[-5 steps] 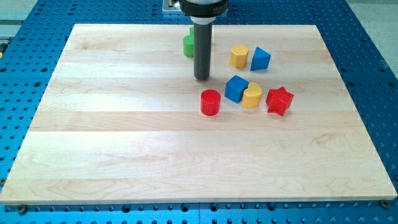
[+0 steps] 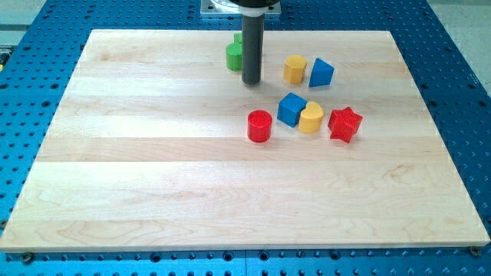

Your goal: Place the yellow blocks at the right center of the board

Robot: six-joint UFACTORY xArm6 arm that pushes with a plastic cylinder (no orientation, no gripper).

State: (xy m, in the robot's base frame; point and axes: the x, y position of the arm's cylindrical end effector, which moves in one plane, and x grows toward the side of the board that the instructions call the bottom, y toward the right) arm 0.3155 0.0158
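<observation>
my tip (image 2: 251, 81) by green block (image 2: 234, 54), yellow blocks (image 2: 294, 69) mid-board

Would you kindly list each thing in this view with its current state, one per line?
my tip: on the board, just right of the green block, touching no yellow block
green block: partly hidden by the rod
yellow hexagonal block: upright, beside blue wedge
yellow heart block: flat, against blue cube
red cylinder: upright, alone
red star block: flat

Yellow hexagonal block (image 2: 294, 69) upper centre-right; yellow heart block (image 2: 311, 119) just below.
</observation>
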